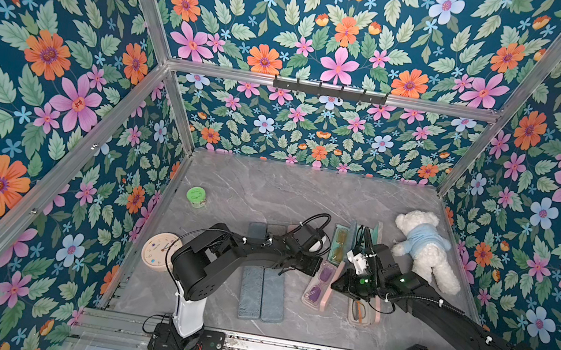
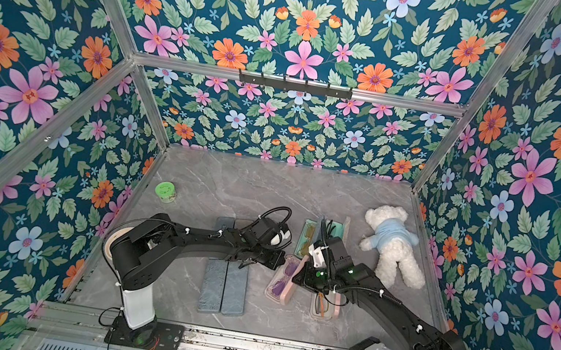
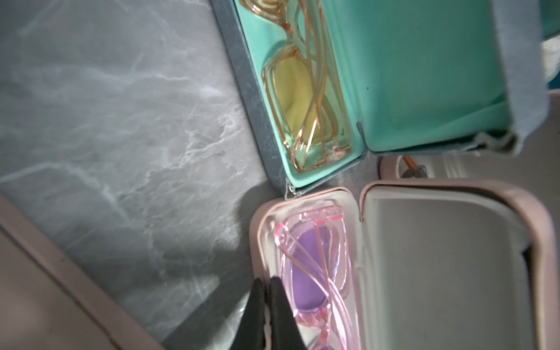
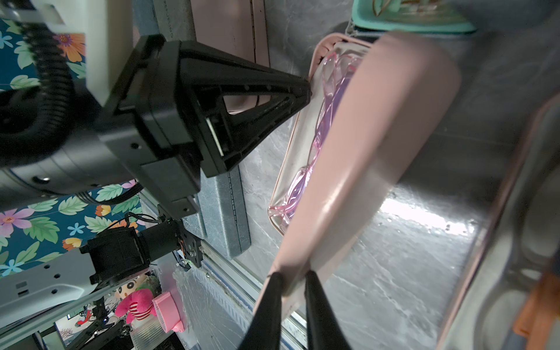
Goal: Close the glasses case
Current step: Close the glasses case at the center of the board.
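Observation:
The pink glasses case [image 1: 313,297] [image 2: 277,291] lies open mid-table with pink, purple-lensed glasses [image 3: 309,266] in its base. Its lid [image 4: 363,136] stands raised and tilted over the base. In the right wrist view my right gripper [image 4: 294,277] is part open at the lid's edge; in both top views it [image 1: 339,285] [image 2: 299,278] sits on the case's right. My left gripper [image 3: 266,281] [image 1: 317,265] is shut, its tips against the base's left rim [image 3: 257,224], as the right wrist view also shows [image 4: 307,88].
An open teal-lined case [image 3: 409,75] with yellow glasses [image 3: 297,91] lies just behind. Another open case holding orange glasses [image 1: 360,312] is on the right, and two blue-grey closed cases [image 1: 263,292] on the left. A white teddy bear [image 1: 425,246], a green jar [image 1: 196,196] and a clock [image 1: 158,252] are around.

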`<move>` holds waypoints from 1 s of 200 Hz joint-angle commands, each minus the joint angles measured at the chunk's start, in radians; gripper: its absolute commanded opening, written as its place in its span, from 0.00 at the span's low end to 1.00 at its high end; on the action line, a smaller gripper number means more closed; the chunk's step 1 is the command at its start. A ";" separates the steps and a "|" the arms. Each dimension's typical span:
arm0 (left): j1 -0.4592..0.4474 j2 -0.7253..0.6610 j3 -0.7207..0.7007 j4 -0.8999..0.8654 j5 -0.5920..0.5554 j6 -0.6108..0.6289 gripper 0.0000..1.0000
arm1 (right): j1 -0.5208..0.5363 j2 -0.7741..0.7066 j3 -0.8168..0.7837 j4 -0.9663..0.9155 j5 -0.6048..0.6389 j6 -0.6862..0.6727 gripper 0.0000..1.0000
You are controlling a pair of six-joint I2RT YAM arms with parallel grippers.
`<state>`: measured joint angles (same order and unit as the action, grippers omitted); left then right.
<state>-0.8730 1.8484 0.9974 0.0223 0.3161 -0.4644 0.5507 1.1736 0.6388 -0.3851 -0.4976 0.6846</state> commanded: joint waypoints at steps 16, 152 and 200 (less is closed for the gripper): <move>-0.001 0.003 0.004 0.007 0.004 0.014 0.09 | 0.000 0.007 0.002 0.007 0.018 0.005 0.17; -0.002 0.008 0.006 0.007 0.006 0.017 0.07 | 0.003 0.035 0.018 0.014 0.010 0.000 0.18; -0.001 0.007 0.006 0.008 0.009 0.017 0.07 | 0.002 0.045 0.020 0.020 0.008 -0.001 0.19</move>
<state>-0.8726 1.8488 0.9993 0.0223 0.3161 -0.4641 0.5526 1.2091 0.6552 -0.3698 -0.5140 0.6842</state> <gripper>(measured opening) 0.071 0.188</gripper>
